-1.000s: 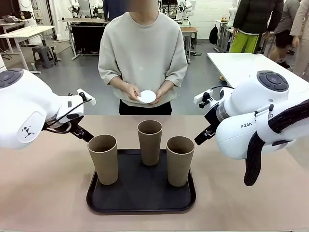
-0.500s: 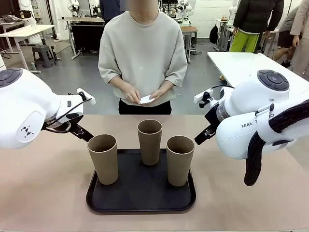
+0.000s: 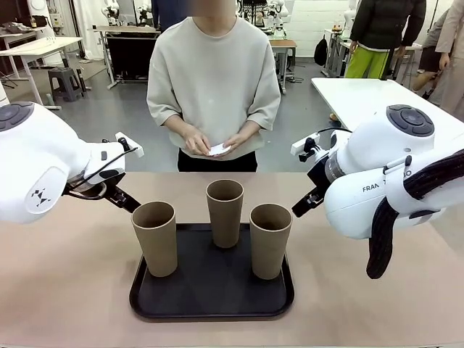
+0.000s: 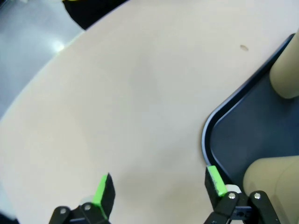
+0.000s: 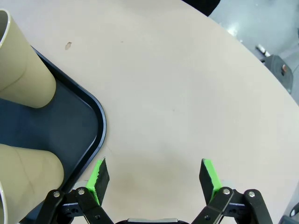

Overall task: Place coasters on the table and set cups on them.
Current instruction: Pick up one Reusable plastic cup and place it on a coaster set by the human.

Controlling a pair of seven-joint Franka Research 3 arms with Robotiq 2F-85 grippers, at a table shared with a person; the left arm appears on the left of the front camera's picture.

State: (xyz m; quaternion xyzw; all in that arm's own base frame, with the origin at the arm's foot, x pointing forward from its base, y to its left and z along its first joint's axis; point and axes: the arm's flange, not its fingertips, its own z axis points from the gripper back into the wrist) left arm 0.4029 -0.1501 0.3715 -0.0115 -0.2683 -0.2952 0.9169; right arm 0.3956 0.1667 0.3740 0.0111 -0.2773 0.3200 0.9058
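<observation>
1. Standing upright on the black tray (image 3: pixel 210 293) on the beige bench (image 3: pixel 65 290) are the three tan cups (image 3: pixel 155 239), two in front and one behind between them
2. Left gripper (image 4: pixel 158 184) hovers over bare bench just beside the tray's corner, jaws spread wide, holding nothing
3. Right gripper (image 5: pixel 153 171) hovers beside the tray's opposite edge, equally wide and empty
4. Beyond the far edge, a person (image 3: pixel 214 80) holds the white coasters (image 3: pixel 219 149) at the waist, well apart from the cups
</observation>
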